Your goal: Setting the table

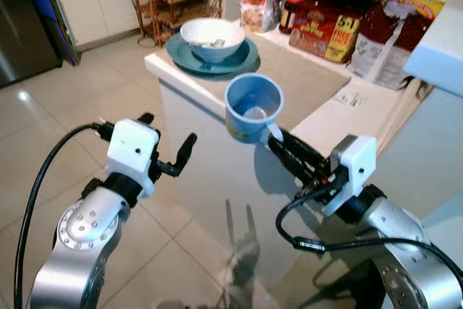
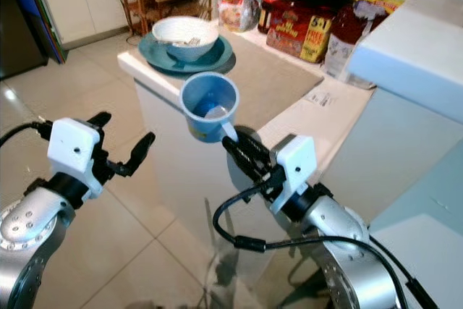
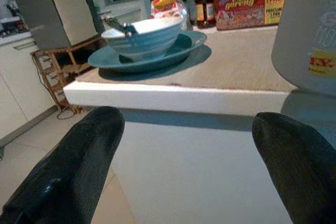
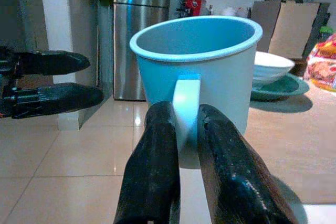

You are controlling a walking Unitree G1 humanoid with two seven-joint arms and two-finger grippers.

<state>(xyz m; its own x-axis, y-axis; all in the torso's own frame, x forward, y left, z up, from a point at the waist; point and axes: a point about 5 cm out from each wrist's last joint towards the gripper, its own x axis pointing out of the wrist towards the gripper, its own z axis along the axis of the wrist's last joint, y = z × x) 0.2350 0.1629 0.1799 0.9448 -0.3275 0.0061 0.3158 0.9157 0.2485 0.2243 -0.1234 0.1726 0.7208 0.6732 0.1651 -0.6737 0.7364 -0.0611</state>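
One blue mug (image 1: 252, 106) is pinched by its handle (image 4: 186, 109) in the right gripper (image 1: 278, 142), held at the counter (image 1: 318, 117) edge, near the bowl (image 1: 212, 38). It is judged light, rigid, somewhat slippery; the handle suits gripping. The left gripper (image 1: 168, 146) is spread, empty.

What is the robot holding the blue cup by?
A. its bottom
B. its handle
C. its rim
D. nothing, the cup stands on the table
B: the right gripper has its two black fingers shut on the handle of the blue cup, held up near the counter edge.
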